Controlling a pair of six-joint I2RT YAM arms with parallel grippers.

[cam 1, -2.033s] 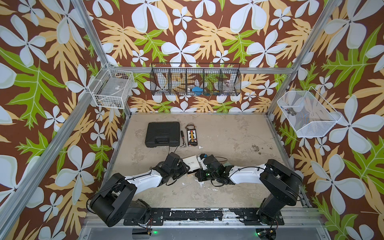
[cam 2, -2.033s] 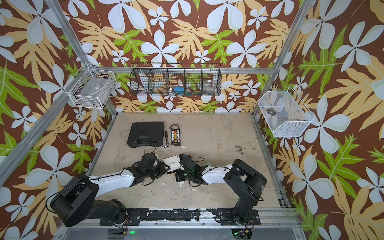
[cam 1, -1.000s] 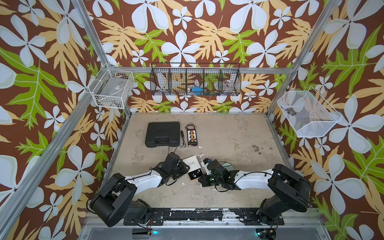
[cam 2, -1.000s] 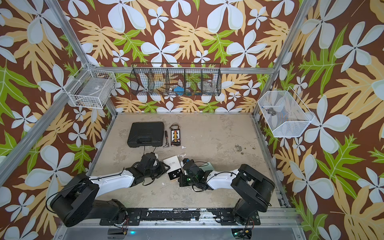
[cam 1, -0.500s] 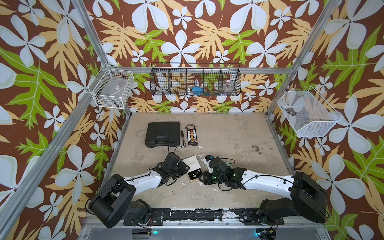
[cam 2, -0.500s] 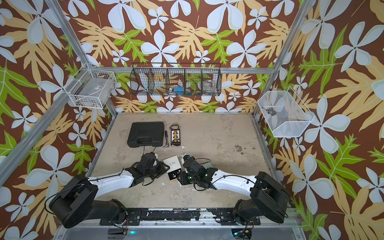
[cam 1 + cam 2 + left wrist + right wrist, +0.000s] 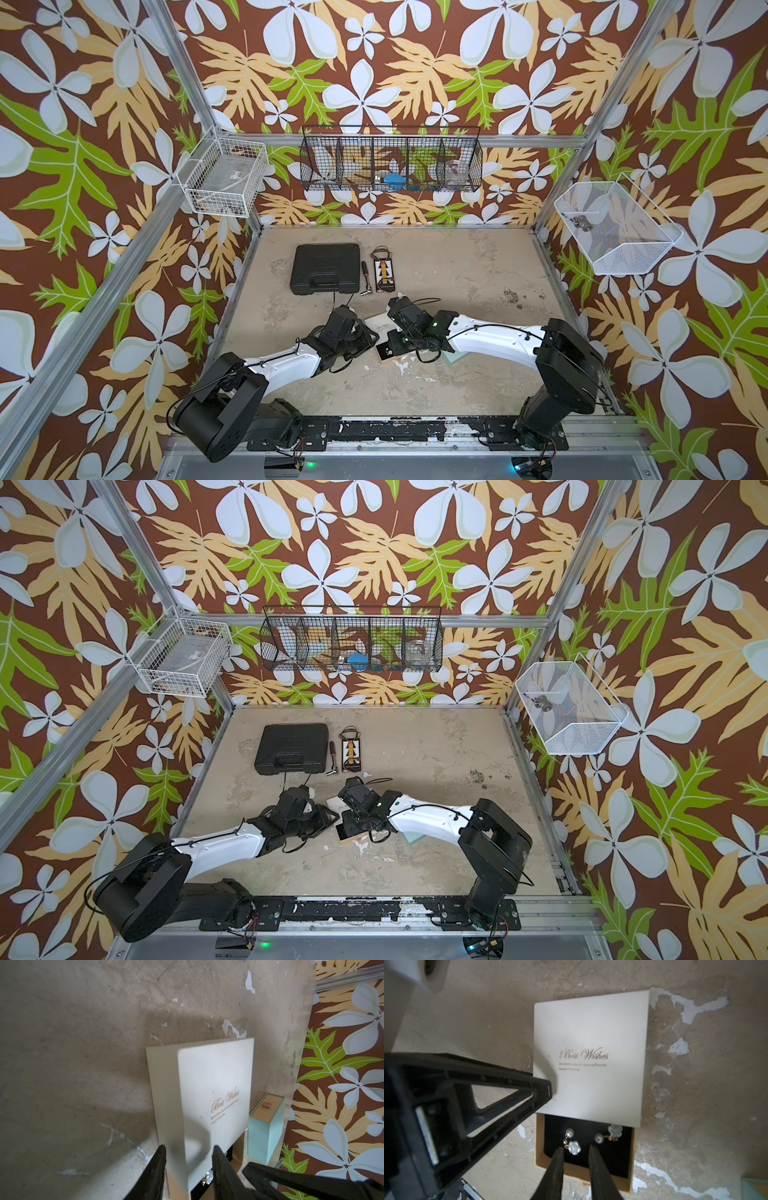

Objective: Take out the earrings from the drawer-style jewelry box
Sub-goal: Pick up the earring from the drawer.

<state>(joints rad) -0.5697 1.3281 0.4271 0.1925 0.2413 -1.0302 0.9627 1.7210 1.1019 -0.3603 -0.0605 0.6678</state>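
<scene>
Between the tips of the right gripper [image 7: 576, 1148]: the white flower-shaped piece of one earring. The jaws stand a narrow gap apart, with nothing visibly clamped.
Just past those tips: the earrings [image 7: 569, 1132], two pearl-and-flower drops on gold links, lie on black lining. One is right at the tips, its twin a little to one side.
Around the tips: the drawer [image 7: 616, 1184], tan card, stands partway out of the jewelry box [image 7: 380, 328]. Both fingers reach in over its front wall.
Beyond the drawer: the sleeve [image 7: 591, 1032] is cream with gold "Best Wishes" lettering and lies flat on the table [image 7: 488, 1012].
Beside the sleeve: the left gripper [image 7: 188, 1149] is narrowed onto the sleeve's edge. One finger lies along its side wall and the other over its top face, with the sleeve between them.
Back along the right arm: a mint box [image 7: 264, 1136] sits near the sleeve but apart from it, partly under the arm in both top views.
Farther off, past both grippers: a black case [image 7: 325, 269], a small dark tool [image 7: 364, 274] and a wired board [image 7: 384, 274] lie side by side.
Farthest: wire baskets [image 7: 390, 160] hang on the walls.
</scene>
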